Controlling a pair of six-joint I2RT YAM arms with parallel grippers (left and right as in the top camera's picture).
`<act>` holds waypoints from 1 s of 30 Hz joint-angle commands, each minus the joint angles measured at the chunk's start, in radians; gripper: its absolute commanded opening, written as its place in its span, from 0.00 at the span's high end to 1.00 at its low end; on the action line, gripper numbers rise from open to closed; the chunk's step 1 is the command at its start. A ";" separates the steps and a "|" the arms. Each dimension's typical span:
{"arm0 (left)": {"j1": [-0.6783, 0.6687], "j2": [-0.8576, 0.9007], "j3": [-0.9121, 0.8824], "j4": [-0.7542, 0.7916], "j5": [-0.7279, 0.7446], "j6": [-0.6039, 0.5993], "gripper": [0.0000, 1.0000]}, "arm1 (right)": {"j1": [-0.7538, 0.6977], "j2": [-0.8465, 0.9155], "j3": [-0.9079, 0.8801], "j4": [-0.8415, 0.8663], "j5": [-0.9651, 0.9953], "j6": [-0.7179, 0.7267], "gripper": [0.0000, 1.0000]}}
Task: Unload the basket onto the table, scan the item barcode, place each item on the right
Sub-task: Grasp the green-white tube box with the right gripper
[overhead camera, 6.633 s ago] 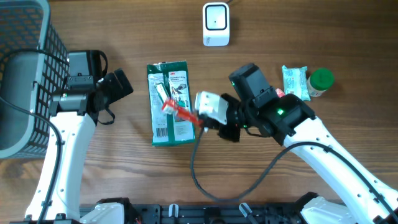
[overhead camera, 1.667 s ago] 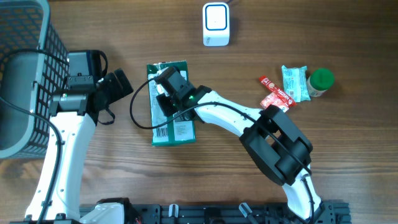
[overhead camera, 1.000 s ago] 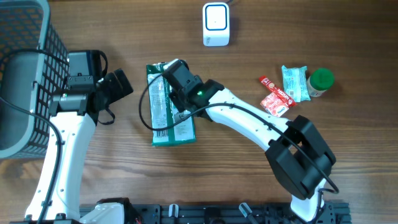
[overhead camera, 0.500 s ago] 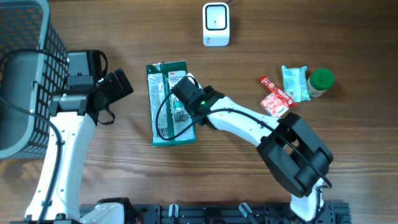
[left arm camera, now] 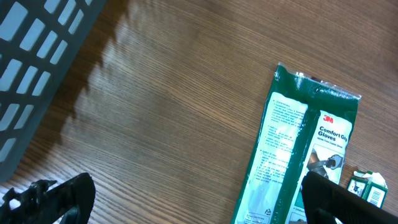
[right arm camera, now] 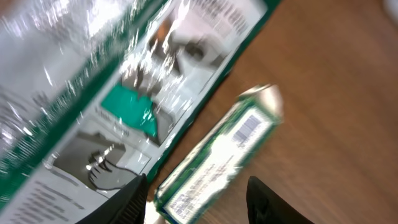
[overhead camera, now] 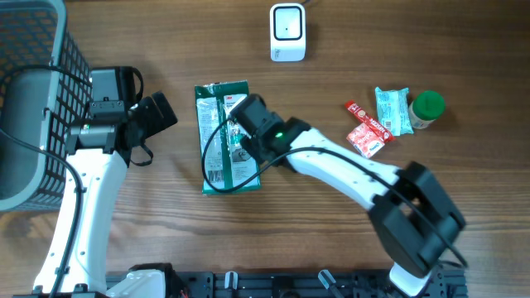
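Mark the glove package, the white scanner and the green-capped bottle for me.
glove package (overhead camera: 214, 103), overhead view, upper left part
white scanner (overhead camera: 287, 31), overhead view, centre of its top
green-capped bottle (overhead camera: 428, 106), overhead view, its cap

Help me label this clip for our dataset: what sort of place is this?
Probably a mock shop checkout on a lab bench: a basket, a small white device that may be the scanner, and packaged goods such as the gloves pack, all on a wooden table.
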 commanded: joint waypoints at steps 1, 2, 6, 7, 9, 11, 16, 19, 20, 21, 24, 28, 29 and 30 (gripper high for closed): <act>0.005 0.002 0.005 0.002 -0.009 0.011 0.00 | -0.067 -0.075 0.006 -0.001 -0.051 0.084 0.47; 0.005 0.002 0.005 0.002 -0.009 0.011 0.00 | -0.083 -0.075 0.006 -0.006 -0.066 0.101 0.47; 0.005 0.002 0.005 0.002 -0.009 0.011 0.00 | -0.154 -0.069 0.002 -0.067 -0.089 0.325 0.56; 0.005 0.002 0.005 0.002 -0.009 0.011 0.00 | -0.175 -0.066 -0.001 -0.079 -0.115 0.376 0.61; 0.005 0.002 0.005 0.002 -0.009 0.011 0.00 | -0.210 -0.053 -0.003 -0.095 -0.158 0.421 0.67; 0.005 0.002 0.005 0.002 -0.009 0.011 0.00 | -0.237 -0.034 -0.003 -0.110 -0.186 0.444 0.73; 0.005 0.002 0.005 0.002 -0.009 0.011 0.00 | -0.238 0.005 -0.004 -0.108 -0.330 0.445 0.70; 0.005 0.002 0.005 0.002 -0.009 0.011 0.00 | -0.214 0.038 -0.004 -0.084 -0.332 0.478 0.69; 0.005 0.002 0.005 0.002 -0.009 0.011 0.00 | -0.208 0.042 -0.004 -0.076 -0.332 0.489 0.69; 0.005 0.002 0.005 0.002 -0.009 0.011 0.00 | -0.200 0.052 -0.004 -0.059 -0.332 0.492 0.69; 0.005 0.002 0.005 0.002 -0.009 0.011 0.00 | -0.174 0.060 -0.004 -0.017 -0.332 0.491 0.70; 0.005 0.002 0.005 0.002 -0.009 0.011 0.00 | -0.167 0.060 -0.004 0.001 -0.330 0.493 0.70; 0.005 0.002 0.005 0.002 -0.009 0.011 0.00 | -0.167 0.060 -0.004 0.000 -0.327 0.493 0.70; 0.005 0.002 0.005 0.002 -0.009 0.011 0.00 | -0.167 0.062 -0.004 -0.001 -0.319 0.492 0.70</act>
